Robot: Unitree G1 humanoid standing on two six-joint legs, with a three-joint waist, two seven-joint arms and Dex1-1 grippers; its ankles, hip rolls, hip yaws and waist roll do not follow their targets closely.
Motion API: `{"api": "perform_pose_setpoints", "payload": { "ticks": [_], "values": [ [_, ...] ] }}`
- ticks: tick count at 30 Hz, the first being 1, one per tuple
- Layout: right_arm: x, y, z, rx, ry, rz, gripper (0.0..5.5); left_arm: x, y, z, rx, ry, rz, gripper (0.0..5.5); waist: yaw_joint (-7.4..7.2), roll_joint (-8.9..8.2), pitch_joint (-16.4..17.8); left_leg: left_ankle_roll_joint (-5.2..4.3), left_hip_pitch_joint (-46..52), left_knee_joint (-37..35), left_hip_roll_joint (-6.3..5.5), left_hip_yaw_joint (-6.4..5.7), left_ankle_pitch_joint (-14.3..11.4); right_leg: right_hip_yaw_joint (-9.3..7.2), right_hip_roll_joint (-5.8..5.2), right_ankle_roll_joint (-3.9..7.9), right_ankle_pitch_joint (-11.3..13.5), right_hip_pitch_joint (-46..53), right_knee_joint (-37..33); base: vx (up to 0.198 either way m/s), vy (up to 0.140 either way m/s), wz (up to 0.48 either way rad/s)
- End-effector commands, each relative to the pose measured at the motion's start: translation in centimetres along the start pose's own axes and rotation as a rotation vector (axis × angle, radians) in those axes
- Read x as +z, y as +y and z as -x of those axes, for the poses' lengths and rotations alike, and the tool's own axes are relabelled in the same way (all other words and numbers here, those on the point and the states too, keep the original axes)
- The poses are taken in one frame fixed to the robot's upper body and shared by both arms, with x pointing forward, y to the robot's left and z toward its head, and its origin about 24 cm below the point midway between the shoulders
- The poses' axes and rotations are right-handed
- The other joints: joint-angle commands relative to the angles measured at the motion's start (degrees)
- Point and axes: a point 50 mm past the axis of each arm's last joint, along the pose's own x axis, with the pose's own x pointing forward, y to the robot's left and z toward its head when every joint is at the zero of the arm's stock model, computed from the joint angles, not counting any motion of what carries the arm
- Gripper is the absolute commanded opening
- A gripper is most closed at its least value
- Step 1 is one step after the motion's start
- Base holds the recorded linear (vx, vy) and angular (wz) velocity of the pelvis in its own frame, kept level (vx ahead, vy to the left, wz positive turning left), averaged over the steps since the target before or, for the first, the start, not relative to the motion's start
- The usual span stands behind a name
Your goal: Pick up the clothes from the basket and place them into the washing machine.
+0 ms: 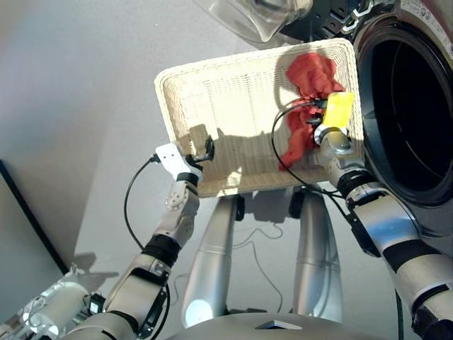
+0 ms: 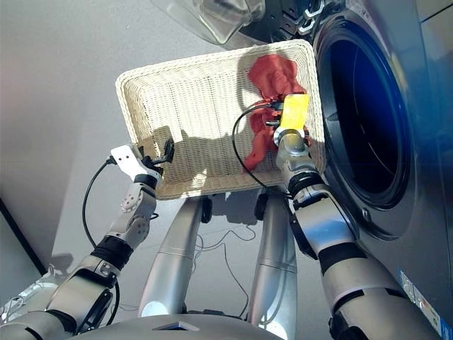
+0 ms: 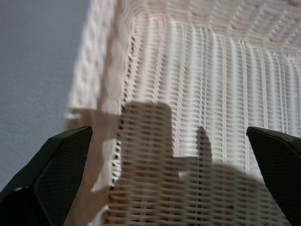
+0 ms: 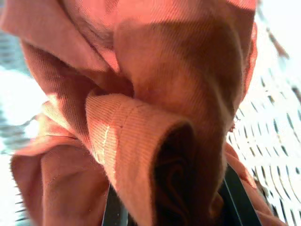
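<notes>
Head views: a plain grey floor point(image 1: 85, 106) lies under everything, sunlit in patches. The cream wicker basket point(image 1: 212, 92) stands just left of the washing machine point(image 2: 396, 142), whose round drum hole is dark and whose glass door point(image 1: 251, 18) hangs open beyond the basket's far edge. A coral red garment point(image 1: 308, 78) lies crumpled in the basket's corner nearest the machine, one strip trailing toward the near rim. The right gripper point(image 1: 322, 117) sits over that cloth. The left gripper point(image 1: 202, 152) hovers over the basket's near left part, fingers spread, holding nothing.

Left wrist view: two black fingers point(image 3: 56, 174) stand wide apart over bare woven wicker, beside the basket's rim, with their shadow on the weave.

Right wrist view: the red cloth fills the picture in ribbed folds, bunched between the black fingers point(image 4: 242, 200), which grip it; wicker shows beside it
</notes>
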Motion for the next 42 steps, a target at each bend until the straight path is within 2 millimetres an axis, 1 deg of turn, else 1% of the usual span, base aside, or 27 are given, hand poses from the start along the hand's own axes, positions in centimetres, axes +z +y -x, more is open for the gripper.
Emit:
{"api": "perform_pose_setpoints", "payload": {
  "ticks": [1, 2, 4, 5, 7, 9, 11, 12, 13, 14, 17, 18, 19, 20, 21, 22, 23, 25, 27, 29, 30, 32, 36, 37, 39, 40, 42],
  "values": [
    [1.9, 0.7, 0.4, 0.048, -0.157, -0.171, 0.0, 0.3, 2.2, 0.9, 0.064, -0.043, -0.021, 5.5, -1.35, 2.13, -2.3, 2.7, 1.8, -5.8, -1.17, 2.89, 2.1, 0.31, 1.95, 3.69, -2.6, 5.6, -3.4, 0.0, 0.0, 0.0],
    [1.9, 0.6, 0.5, 0.048, -0.156, -0.171, 0.0, 0.3, 2.2, 0.9, 0.064, -0.043, -0.022, 5.5, -1.34, 2.13, -2.3, 2.7, 1.9, -5.8, -1.17, 2.89, 2.1, 0.31, 1.95, 3.69, -2.5, 5.7, -3.5, 0.0, 0.0, 0.0],
    [1.9, 0.0, 1.0, 0.034, -0.195, -0.264, 0.0, -0.1, 2.4, 1.1, 0.074, -0.032, -0.023, 5.5, -2.02, 2.22, -2.4, 2.59, 2.9, -6.4, -1.21, 2.97, 2.3, 0.44, 2.05, 3.72, -2.4, 6.7, -4.4, 0.0, 0.0, 0.0],
    [2.0, -0.7, 1.1, 0.011, -0.22, -0.31, 0.0, -0.1, 2.5, 1.1, 0.078, -0.031, -0.026, 5.5, -2.27, 2.32, -2.4, 2.56, 3.3, -6.8, -1.24, 3.03, 2.3, 0.55, 2.12, 3.76, -2.4, 7.0, -4.7, 0.0, 0.0, 0.0],
    [3.2, -1.9, 1.4, -0.025, -0.299, -0.398, 0.0, -0.3, 2.8, 1.4, 0.084, -0.031, -0.027, 5.5, -2.6, 2.69, -2.6, 2.6, 3.5, -6.7, -1.31, 3.17, 2.3, 0.85, 2.28, 3.75, -2.3, 7.1, -4.7, 0.0, 0.0, 0.0],
    [5.4, -3.7, 1.9, -0.096, -0.419, -0.45, 0.0, -0.4, 3.4, 2.0, 0.097, -0.028, -0.035, 5.5, -2.83, 3.13, -2.8, 2.74, 3.5, -6.4, -1.29, 3.42, 2.0, 1.25, 2.44, 3.75, -2.3, 6.8, -4.5, 0.0, 0.0, 0.0],
    [7.9, -5.9, 2.6, -0.191, -0.557, -0.502, 0.0, -0.7, 3.9, 2.4, 0.105, -0.017, -0.045, 5.5, -2.95, 3.54, -3.2, 2.97, 3.3, -5.9, -1.34, 3.64, 1.6, 1.69, 2.57, 3.88, -2.2, 6.6, -4.5, 0.0, 0.0, 0.0],
    [9.6, -7.5, 3.1, -0.265, -0.645, -0.532, 0.0, -0.9, 4.0, 2.6, 0.109, -0.011, -0.056, 5.5, -2.97, 3.86, -3.5, 3.09, 3.3, -5.9, -1.3, 3.71, 1.4, 1.87, 2.52, 4.04, -2.2, 6.5, -4.5, -0.001, 0.055, -0.194],
    [10.7, -8.9, 3.5, -0.336, -0.708, -0.575, 0.0, -1.0, 4.1, 2.7, 0.107, -0.008, -0.062, 5.5, -2.89, 4.2, -3.7, 3.18, 3.3, -5.8, -1.29, 3.76, 1.2, 2.11, 2.44, 4.18, -2.2, 6.3, -4.4, 0.008, 0.053, -0.223],
    [11.9, -9.8, 3.9, -0.387, -0.767, -0.605, 0.0, -1.1, 4.4, 2.9, 0.112, -0.001, -0.068, 5.5, -2.74, 4.35, -3.9, 3.29, 3.4, -6.0, -1.3, 3.82, 1.1, 2.43, 2.53, 4.34, -2.1, 6.3, -4.5, 0.0, 0.05, -0.229],
    [13.4, -12.4, 4.6, -0.509, -0.836, -0.657, 0.0, -1.5, 4.5, 3.3, 0.107, 0.013, -0.076, 5.5, -2.6, 4.68, -4.3, 3.58, 3.7, -5.9, -1.35, 4.27, 0.8, 3.1, 2.48, 4.58, -2.0, 6.1, -4.5, 0.002, 0.046, -0.212],
    [13.4, -12.9, 4.7, -0.546, -0.838, -0.663, 0.0, -1.7, 4.6, 3.4, 0.106, 0.021, -0.078, 5.5, -2.68, 4.72, -4.5, 3.62, 3.7, -5.7, -1.35, 4.33, 0.7, 3.21, 2.45, 4.6, -2.0, 6.1, -4.4, 0.0, 0.0, 0.0],
    [13.2, -13.1, 4.9, -0.584, -0.841, -0.671, 0.0, -1.9, 4.6, 3.6, 0.106, 0.031, -0.08, 5.5, -2.71, 4.8, -4.6, 3.69, 3.7, -5.5, -1.36, 4.28, 0.6, 3.22, 2.45, 4.58, -2.0, 6.1, -4.4, 0.0, 0.0, 0.0],
    [12.4, -13.3, 4.9, -0.618, -0.816, -0.677, 0.0, -2.2, 4.5, 3.8, 0.105, 0.043, -0.081, 5.5, -2.77, 4.9, -4.8, 3.8, 3.7, -5.4, -1.31, 4.24, 0.5, 3.16, 2.43, 4.52, -2.1, 6.1, -4.3, 0.0, 0.0, 0.0],
    [12.0, -13.1, 4.7, -0.616, -0.791, -0.646, 1.75, -2.2, 4.6, 3.8, 0.103, 0.043, -0.088, 5.5, -2.83, 4.91, -5.0, 3.81, 3.6, -5.1, -1.28, 4.28, 0.4, 3.2, 2.44, 4.42, -2.1, 6.1, -4.2, 0.0, 0.0, 0.0],
    [11.6, -12.9, 4.6, -0.599, -0.762, -0.602, 3.02, -2.1, 4.7, 3.9, 0.104, 0.039, -0.089, 5.5, -2.99, 4.8, -4.9, 3.81, 3.4, -4.9, -1.26, 4.34, 0.4, 3.22, 2.48, 4.36, -2.0, 6.1, -4.1, 0.0, 0.0, 0.0],
    [10.7, -12.7, 4.3, -0.596, -0.712, -0.554, 5.5, -2.1, 4.7, 3.9, 0.104, 0.039, -0.092, 5.5, -3.12, 4.76, -4.9, 3.8, 3.3, -4.6, -1.2, 4.34, 0.4, 3.2, 2.53, 4.23, -2.0, 6.1, -4.0, 0.0, 0.0, 0.0],
    [9.0, -12.2, 3.5, -0.558, -0.62, -0.533, 5.5, -2.1, 4.8, 4.0, 0.106, 0.042, -0.091, 5.5, -3.24, 4.51, -5.2, 3.7, 3.1, -4.6, -1.07, 4.23, 0.4, 3.15, 2.61, 4.09, -1.8, 6.1, -4.1, 0.0, 0.0, 0.0],
    [7.5, -10.8, 2.9, -0.487, -0.535, -0.469, 5.5, -2.0, 5.0, 4.0, 0.112, 0.042, -0.088, 5.5, -3.27, 4.27, -5.4, 3.55, 2.9, -4.6, -0.89, 4.2, 0.6, 2.99, 2.69, 3.94, -1.5, 6.1, -4.4, 0.0, 0.0, 0.0],
    [6.4, -9.6, 2.8, -0.438, -0.497, -0.446, 5.5, -2.0, 5.2, 4.1, 0.118, 0.045, -0.091, 5.5, -3.39, 4.0, -5.6, 3.44, 2.8, -4.5, -0.79, 4.16, 0.7, 2.85, 2.74, 3.83, -1.4, 6.3, -4.6, 0.0, 0.0, 0.0],
    [5.7, -8.7, 2.7, -0.397, -0.473, -0.424, 5.5, -2.0, 5.2, 4.2, 0.12, 0.045, -0.092, 5.5, -3.42, 3.8, -5.7, 3.35, 2.8, -4.6, -0.69, 4.2, 0.8, 2.77, 2.75, 3.78, -1.3, 6.4, -4.8, 0.0, 0.0, 0.0],
    [4.8, -7.9, 2.7, -0.357, -0.44, -0.407, 5.5, -2.1, 5.3, 4.3, 0.123, 0.046, -0.098, 5.5, -3.48, 3.47, -5.8, 3.22, 3.0, -4.7, -0.63, 4.16, 1.0, 2.54, 2.78, 3.77, -1.1, 6.8, -5.1, 0.0, 0.0, 0.0],
    [1.7, -6.1, 2.8, -0.256, -0.314, -0.344, 5.5, -2.4, 5.9, 4.6, 0.137, 0.069, -0.11, 5.5, -3.65, 2.26, -6.2, 3.02, 3.8, -4.8, -0.41, 3.93, 1.4, 1.87, 2.7, 3.7, -0.8, 8.1, -5.7, 0.0, 0.0, 0.0],
    [0.8, -5.7, 2.9, -0.233, -0.28, -0.32, 5.5, -2.7, 6.2, 4.8, 0.145, 0.081, -0.114, 5.5, -3.7, 1.86, -6.3, 2.99, 4.1, -4.9, -0.34, 3.9, 1.5, 1.71, 2.64, 3.68, -0.7, 8.5, -6.0, 0.0, 0.0, 0.0],
    [-1.5, -5.0, 3.3, -0.181, -0.188, -0.26, 5.5, -3.3, 6.6, 5.1, 0.163, 0.114, -0.118, 5.5, -3.69, 0.93, -6.6, 2.89, 5.4, -5.6, -0.3, 3.67, 1.7, 1.34, 2.54, 3.76, -0.4, 10.0, -6.7, 0.0, 0.0, 0.0],
    [-2.1, -4.8, 3.5, -0.172, -0.167, -0.256, 5.5, -3.5, 6.8, 5.2, 0.171, 0.125, -0.122, 5.5, -3.82, 0.54, -6.6, 2.88, 6.0, -5.9, -0.33, 3.58, 1.8, 1.19, 2.49, 3.75, -0.3, 10.8, -7.2, 0.0, 0.0, 0.0],
    [-4.1, -4.3, 4.0, -0.117, -0.088, -0.197, 5.5, -4.0, 7.3, 5.5, 0.183, 0.149, -0.132, 5.5, -3.89, -0.45, -6.7, 2.73, 7.7, -7.0, -0.3, 3.25, 2.2, 0.6, 2.28, 3.86, 0.1, 12.6, -8.5, 0.0, 0.0, 0.0]
  ]
}}
